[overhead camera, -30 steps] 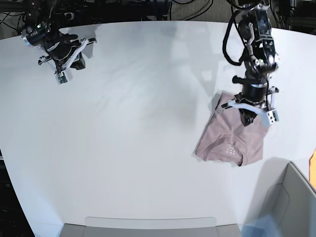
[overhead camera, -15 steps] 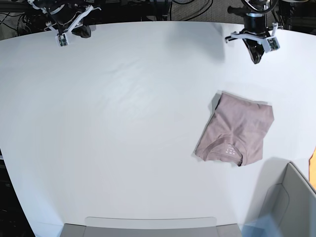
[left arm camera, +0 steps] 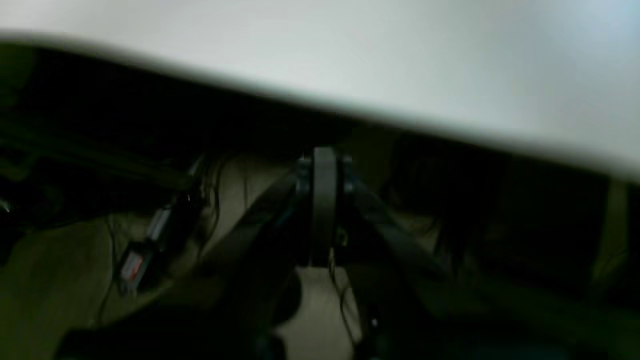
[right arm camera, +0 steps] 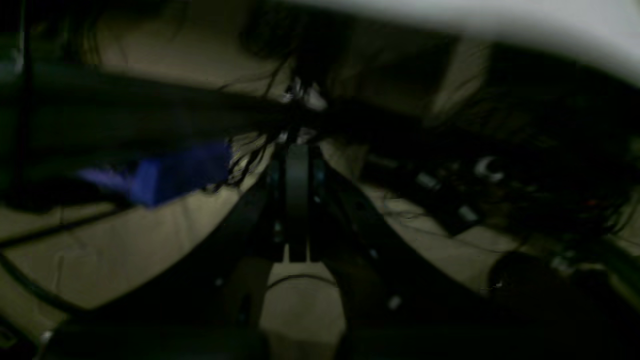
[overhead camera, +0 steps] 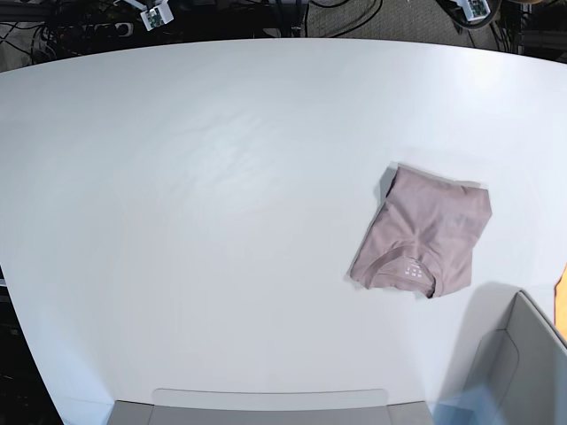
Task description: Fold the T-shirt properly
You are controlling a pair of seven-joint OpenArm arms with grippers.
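**Folded T-shirt at rest on the desk, both arms clear of it**

The T-shirt is a dusty mauve-pink garment of thin, soft fabric, folded into a compact, roughly rectangular packet set at a slant. Its surface shows shallow creases running lengthwise. The ribbed collar sits at the packet's near edge, curved, with a small white printed label just inside it. One corner at the near right shows a dark fold shadow. The packet lies flat on the desk, a smooth, matte white surface with a curved far edge and faint ripples in its covering.

The left gripper appears in the left wrist view as two dark, flat-faced fingers pressed face to face, jaws together with no gap and nothing between them. Ahead of these jaws lies only the blurred pale edge of the desk and dark floor with cables; the T-shirt is not within that view.

The right gripper shows the same form in the right wrist view: dark fingers meeting along a straight seam, jaws together and empty. Ahead of them are tangled cables, a blue blurred shape and beige floor.

In the base view only small parts of the arms show at the far edge, so the T-shirt lies well apart from both sets of jaws, touched by neither.
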